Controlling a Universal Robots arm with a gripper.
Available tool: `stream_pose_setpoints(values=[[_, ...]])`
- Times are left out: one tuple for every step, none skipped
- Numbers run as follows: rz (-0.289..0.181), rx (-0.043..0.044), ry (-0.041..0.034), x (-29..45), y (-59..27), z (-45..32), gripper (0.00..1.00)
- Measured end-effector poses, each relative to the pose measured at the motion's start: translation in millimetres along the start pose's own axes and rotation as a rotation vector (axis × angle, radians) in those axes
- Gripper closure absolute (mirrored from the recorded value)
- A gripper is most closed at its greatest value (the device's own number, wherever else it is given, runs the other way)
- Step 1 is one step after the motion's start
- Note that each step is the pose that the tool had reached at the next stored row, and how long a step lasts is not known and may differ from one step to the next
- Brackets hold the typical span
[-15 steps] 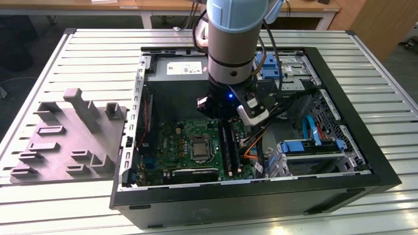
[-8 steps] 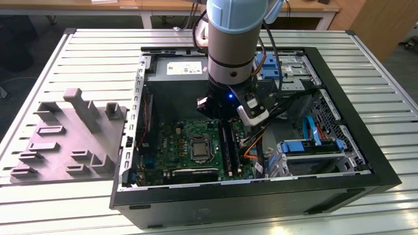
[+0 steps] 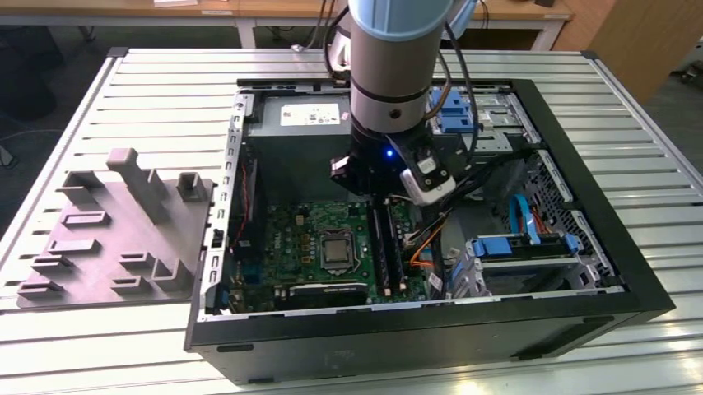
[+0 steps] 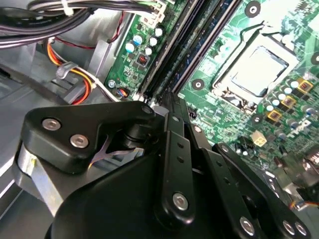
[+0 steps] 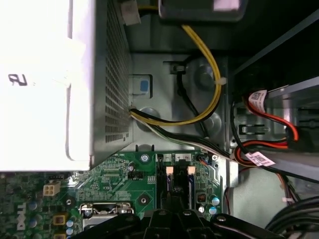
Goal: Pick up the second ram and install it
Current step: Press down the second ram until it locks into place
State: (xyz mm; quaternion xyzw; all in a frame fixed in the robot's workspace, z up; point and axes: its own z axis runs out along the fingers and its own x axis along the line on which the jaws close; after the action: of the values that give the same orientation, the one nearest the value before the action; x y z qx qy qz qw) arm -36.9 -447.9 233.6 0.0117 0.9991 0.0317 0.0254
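Note:
My gripper (image 3: 379,204) hangs inside the open computer case (image 3: 429,317), right over the long black memory slots (image 3: 384,247) beside the processor (image 3: 332,249). In the second wrist view the fingers (image 4: 170,107) stand together, shut, with their tip down at the near end of the slots. A narrow dark-bluish stick, the second ram (image 4: 208,34), runs away from the tip along one slot, standing in it on edge. In the first wrist view the gripper (image 5: 172,203) sits over the slot pair, with bluish board (image 5: 178,189) between the white end clips.
The grey power-supply box (image 3: 302,115) fills the case's far end. Orange and black cables (image 3: 423,245) lie close on the exterior view's right of the slots, next to blue drive brackets (image 3: 522,243). A grey moulded fixture (image 3: 110,230) lies on the slatted table outside the case.

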Motion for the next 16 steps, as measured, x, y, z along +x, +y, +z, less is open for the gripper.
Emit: stream_pose_setpoints(values=[[0.000, 0.0001, 0.0000, 0.0, 0.1, -0.9, 0.90], [0.000, -0.0002, -0.0001, -0.1, 0.1, -0.8, 0.90], [0.000, -0.0004, -0.0002, 0.0, 0.1, -0.8, 0.90], [0.000, 0.0001, 0.0000, 0.0, -0.2, -1.0, 0.90], [0.000, 0.0001, 0.0000, -0.1, -0.8, -1.1, 0.90], [0.000, 0.0001, -0.0001, -0.1, -1.8, -1.1, 0.90], [0.000, 0.0001, 0.0000, -0.1, -3.0, -1.2, 0.90], [0.000, 0.0000, -0.0001, -0.2, -4.7, -1.3, 0.90], [0.000, 0.0000, -0.0001, -0.2, -6.4, -1.4, 0.90], [0.000, 0.0001, 0.0000, -0.2, -8.2, -1.5, 0.90], [0.000, 0.0000, -0.0001, -0.3, -10.0, -1.6, 0.90], [0.000, 0.0000, -0.0001, -0.3, -11.9, -1.8, 0.90], [0.000, -0.0001, -0.0001, -0.4, -13.9, -1.9, 0.90], [0.000, 0.0001, 0.0000, -0.4, -16.0, -2.1, 0.90], [0.000, 0.0001, 0.0000, -0.5, -18.3, -2.2, 0.90], [0.000, 0.0000, -0.0001, -0.5, -20.5, -2.3, 0.90]])
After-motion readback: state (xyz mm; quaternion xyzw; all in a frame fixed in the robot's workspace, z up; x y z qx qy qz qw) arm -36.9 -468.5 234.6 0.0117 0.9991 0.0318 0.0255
